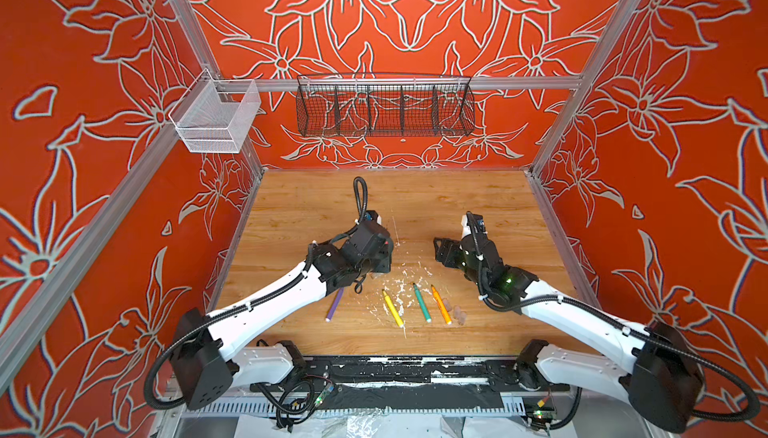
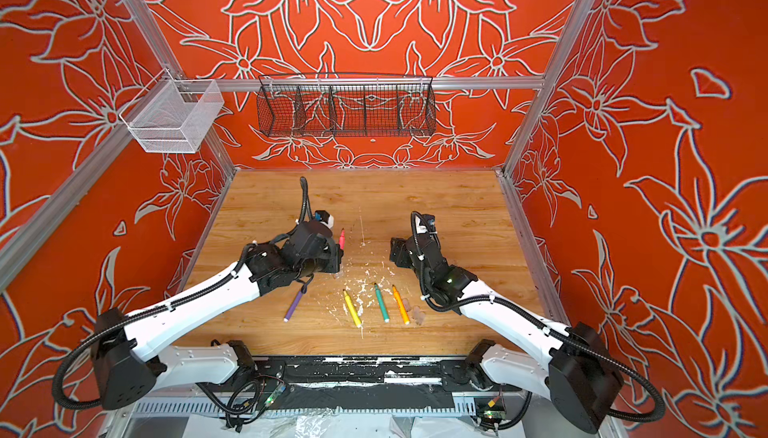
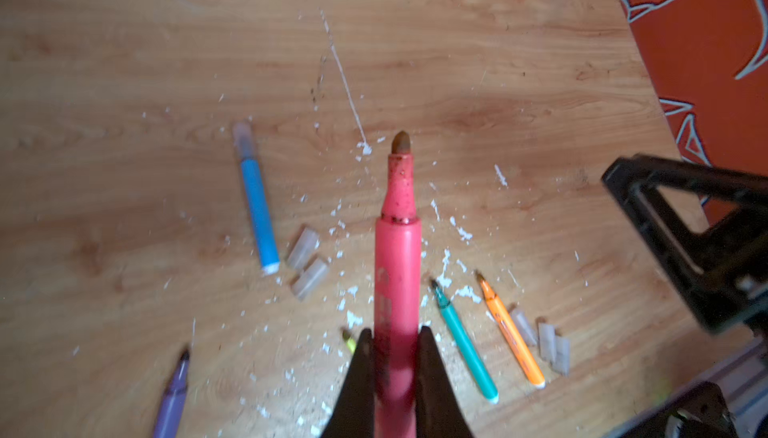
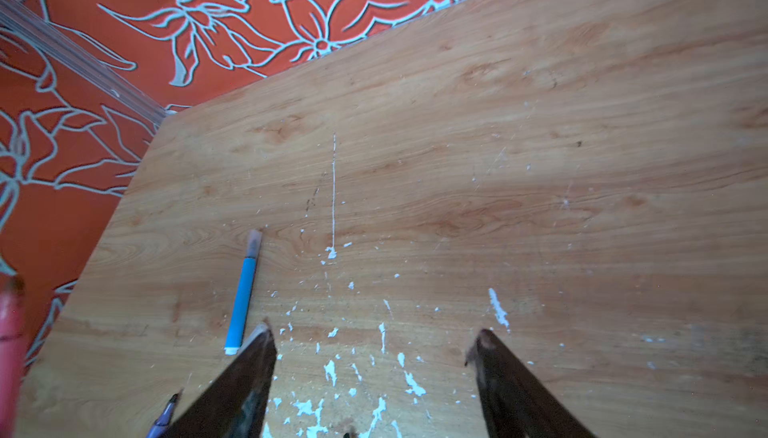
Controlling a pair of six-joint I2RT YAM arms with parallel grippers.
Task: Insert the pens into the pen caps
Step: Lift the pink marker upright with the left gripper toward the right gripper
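Lower centre of the left wrist view, the left jaws clamp the pink pen (image 3: 397, 257), tip free. Light, stiff, slick barrel: this rear hold looks right. Right jaws stand apart, empty. Pen caps (image 3: 302, 248) on the tabletop (image 3: 498, 62) look tiny, skittish; pinch their sidewalls.

White-shelled arms (image 1: 266, 303) with black joints (image 1: 203, 367) and ribbed black cables (image 1: 146, 382); left gripper (image 3: 395, 332) and right gripper (image 4: 374, 332) have dark, tapering fingers (image 3: 357, 378).

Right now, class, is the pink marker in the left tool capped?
No, the pink marker gripped by the left tool shows its bare brownish tip.
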